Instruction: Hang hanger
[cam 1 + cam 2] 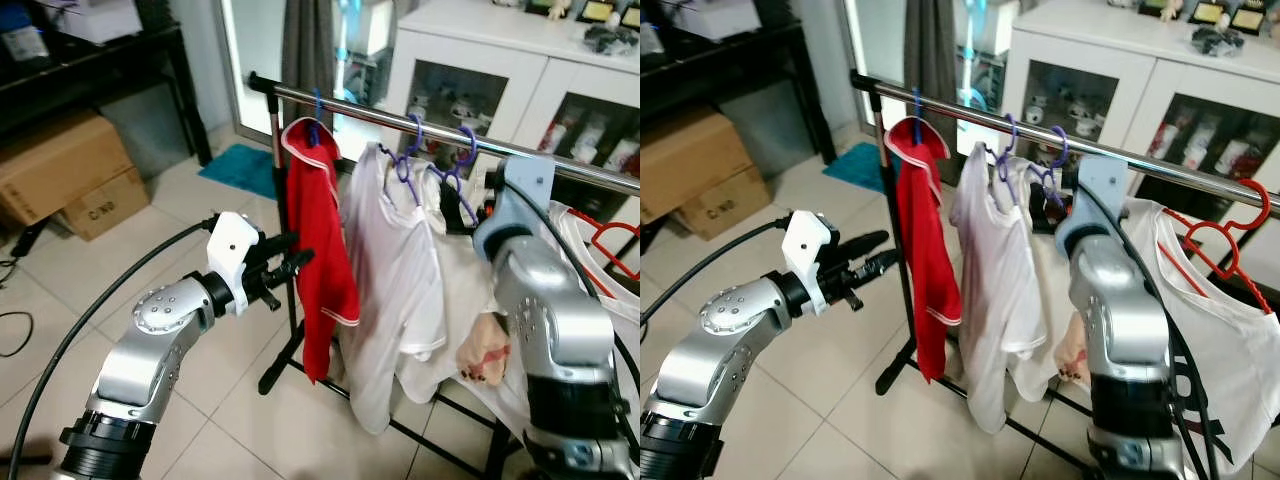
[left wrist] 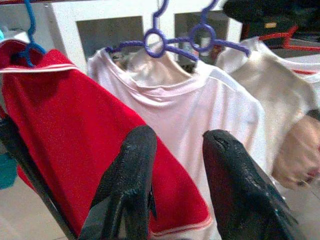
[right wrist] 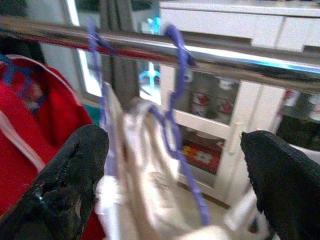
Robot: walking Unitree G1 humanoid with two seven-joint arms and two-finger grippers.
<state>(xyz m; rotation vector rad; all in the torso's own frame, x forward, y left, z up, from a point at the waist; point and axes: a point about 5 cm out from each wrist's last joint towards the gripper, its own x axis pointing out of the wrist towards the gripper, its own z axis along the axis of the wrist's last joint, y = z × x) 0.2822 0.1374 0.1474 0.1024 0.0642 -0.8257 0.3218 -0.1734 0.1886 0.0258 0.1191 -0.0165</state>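
Along the rail, from its left end inward, you have a red shirt on a blue hanger, then a white shirt and a cream one on two purple hangers, both hooks already over the bar. Your right end effector sits just below the rail with its fingers spread wide and nothing between them; the nearer purple hook hangs in the gap. That hanger looks seated, so I would judge the hanging step close to done.

To finish well, check that the hook curls fully over the bar before you pull the right arm back, and draw it straight out and down so a finger does not catch the wire or the collar.

Your left end effector is held out beside the red shirt, near the rail's left end, fingers apart and empty. Keep it off the cloth.

The right wrist view is blurred, so how deep the hook sits is hard to read. Your right arm covers the stretch of rail behind it in the head views. Toward the right end a red hanger carries another white shirt, cut off by the frame.
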